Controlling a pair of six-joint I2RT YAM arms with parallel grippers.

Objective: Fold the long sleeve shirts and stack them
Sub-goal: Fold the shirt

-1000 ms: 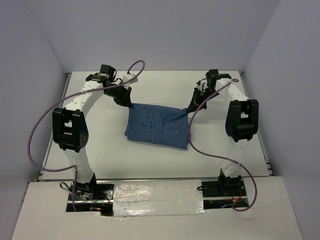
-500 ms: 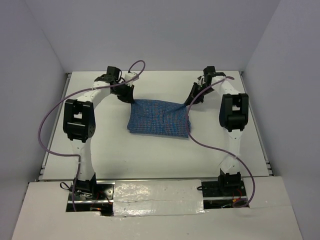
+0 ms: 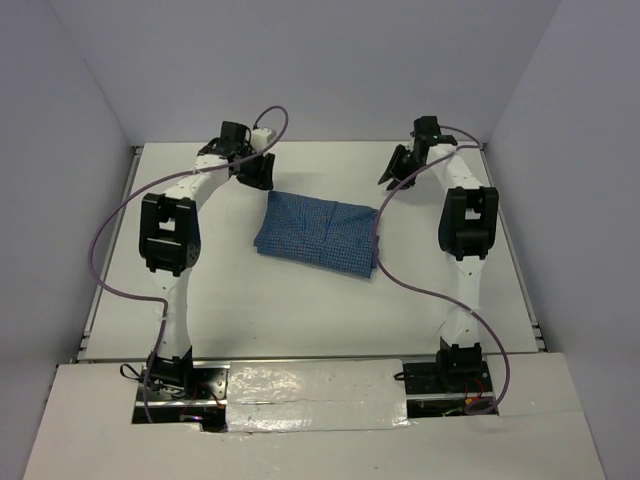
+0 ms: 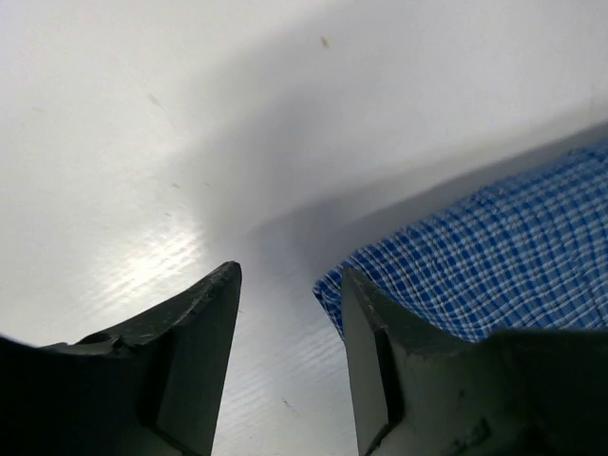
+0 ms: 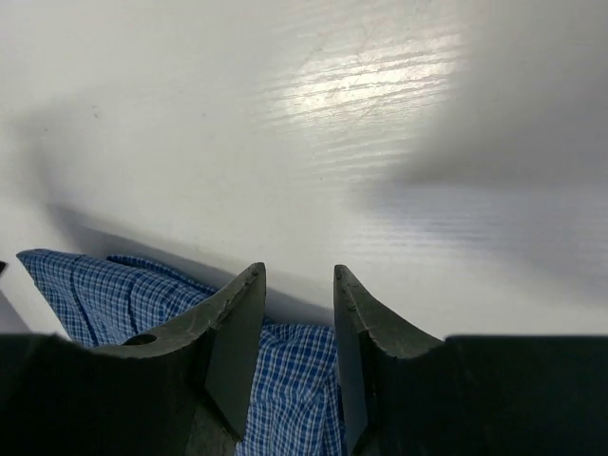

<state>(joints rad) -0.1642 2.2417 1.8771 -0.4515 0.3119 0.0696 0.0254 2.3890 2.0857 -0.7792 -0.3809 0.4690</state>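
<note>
The long sleeve shirt [image 3: 318,232], blue and finely checked, lies folded into a flat rectangle in the middle of the white table [image 3: 300,310]. My left gripper [image 3: 263,183] hovers just beyond its far left corner. It is open, with bare table between its fingers [image 4: 291,271] and the shirt's corner [image 4: 494,256] beside the right finger. My right gripper [image 3: 387,179] sits above the far right corner, open. The shirt's edge [image 5: 294,380] shows below and between its fingers [image 5: 299,269], which do not pinch it.
Purple cables [image 3: 400,275] loop from both arms; the right one hangs over the shirt's right edge. Grey walls [image 3: 560,150] close in the table on three sides. The arm bases [image 3: 170,375] stand at the near edge.
Both grippers opened and let go of the shirt's far corners, then drew back toward the far side. The shirt dropped flat onto the table.
</note>
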